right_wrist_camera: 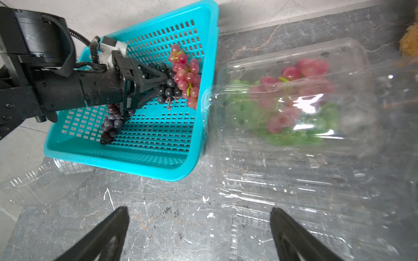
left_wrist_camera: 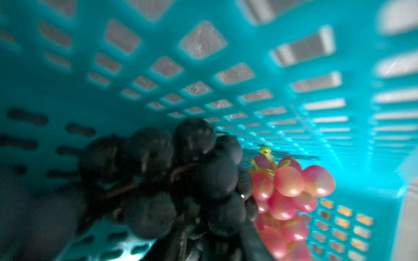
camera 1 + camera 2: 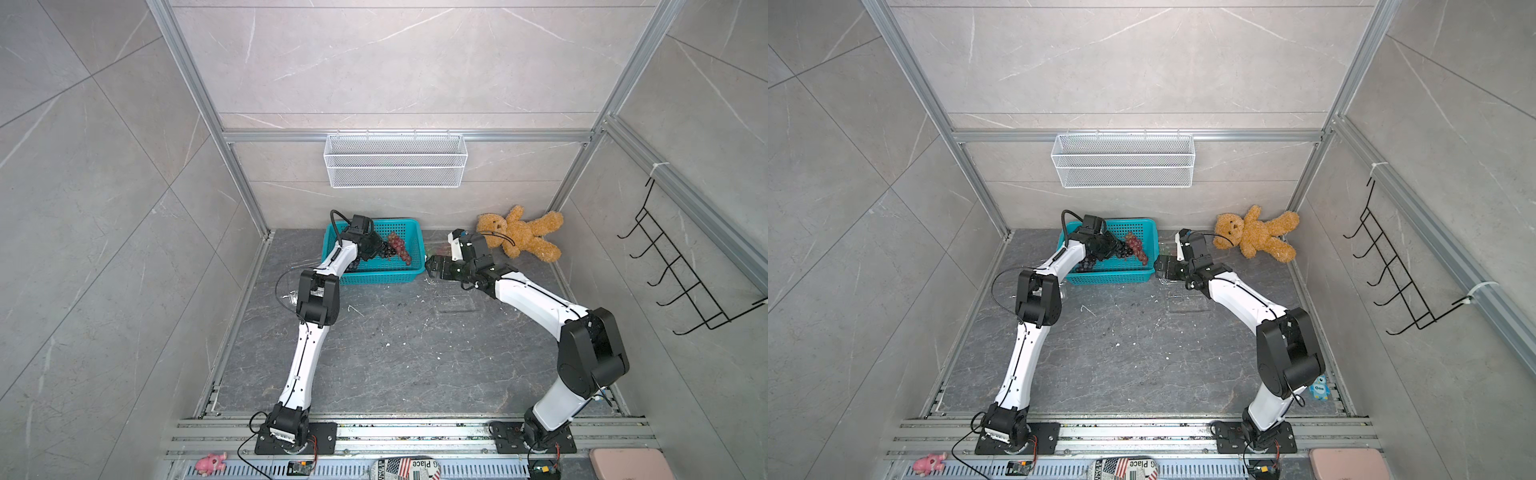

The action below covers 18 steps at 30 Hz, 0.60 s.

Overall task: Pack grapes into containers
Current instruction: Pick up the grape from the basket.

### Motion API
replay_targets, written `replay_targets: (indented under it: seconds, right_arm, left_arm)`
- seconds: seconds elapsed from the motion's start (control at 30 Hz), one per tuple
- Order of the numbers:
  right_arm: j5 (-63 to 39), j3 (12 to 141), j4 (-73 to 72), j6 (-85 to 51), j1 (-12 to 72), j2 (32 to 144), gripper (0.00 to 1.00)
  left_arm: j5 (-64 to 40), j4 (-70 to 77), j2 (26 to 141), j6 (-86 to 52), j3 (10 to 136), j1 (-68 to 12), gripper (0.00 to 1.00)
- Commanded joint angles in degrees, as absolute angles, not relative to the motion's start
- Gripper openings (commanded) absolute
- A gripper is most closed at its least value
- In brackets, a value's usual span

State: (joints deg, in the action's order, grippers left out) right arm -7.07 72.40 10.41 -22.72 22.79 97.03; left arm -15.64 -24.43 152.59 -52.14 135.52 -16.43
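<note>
In both top views my left gripper (image 3: 382,249) (image 3: 1116,248) is down in the basket (image 3: 374,277) at the far side of the table (image 3: 395,353). It is closed on the dark grapes (image 3: 388,251). The pink grapes (image 3: 401,248) lie just to their right. My right gripper (image 3: 429,266) hangs just right of the basket, wide open and holding nothing.

In the left wrist view the dark grapes (image 2: 203,171) are very close and blurry. They touch the pink grapes (image 2: 291,183) in the basket (image 2: 226,45).

In the right wrist view my left gripper (image 1: 166,81) pinches the dark grapes (image 1: 169,90). A second dark bunch (image 1: 112,124) lies under it. A clear box (image 1: 350,56) just right of the basket (image 1: 140,167) holds green and pink grapes (image 1: 282,108). My right gripper (image 1: 200,226) has its tips far apart above the table.
</note>
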Motion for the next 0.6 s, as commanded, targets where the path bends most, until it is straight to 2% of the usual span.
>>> replay_targets:
  seconds: [0.0,0.57]
  right_arm:
    - [-7.38,71.41,9.58,-23.29,22.32,94.71,0.99]
    - [-8.16,69.7,8.56,-24.26,21.99,92.45,1.0]
  left_arm:
    - [-16.7,-24.34,150.23,-47.98,133.06,-16.37,0.17]
    - [-16.63,-27.54,135.25,-40.9,124.39,-17.06,0.05]
